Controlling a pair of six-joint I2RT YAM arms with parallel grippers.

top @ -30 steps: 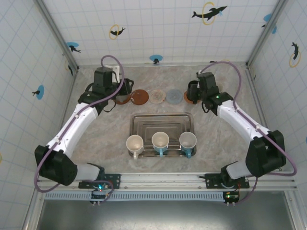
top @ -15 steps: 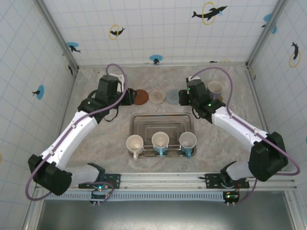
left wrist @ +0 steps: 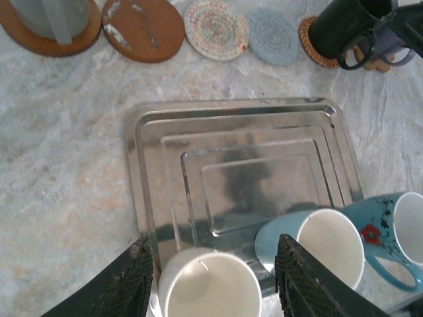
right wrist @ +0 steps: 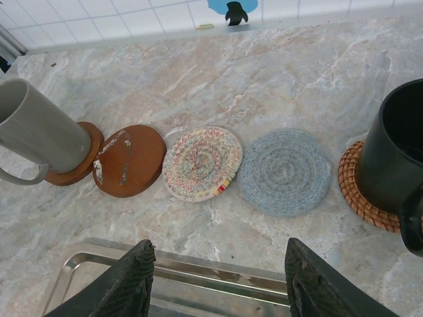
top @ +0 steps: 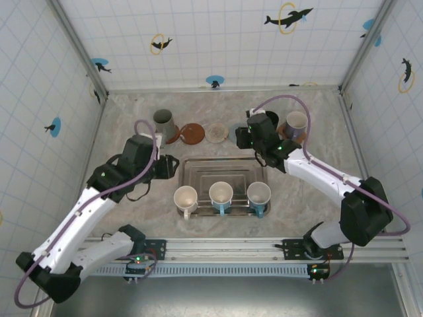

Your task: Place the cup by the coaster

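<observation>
Three cups stand at the front of the steel tray: a white cup, a light blue cup and a teal flowered cup. My left gripper hangs open by the tray's left edge. In the left wrist view the left gripper looks down on the white cup, which is apart from its fingers. My right gripper is open and empty behind the tray, over the blue coaster. Beside that lie a woven coaster and a brown coaster.
A grey cup stands on a round wooden coaster at the back left. A black cup sits on a wicker coaster, with a pale cup to its right. Tiled walls enclose the table on three sides.
My left arm pulled back from the far left, leaving the grey cup on its coaster, and came to the tray's left edge. My right arm swung left from the back right cups.
</observation>
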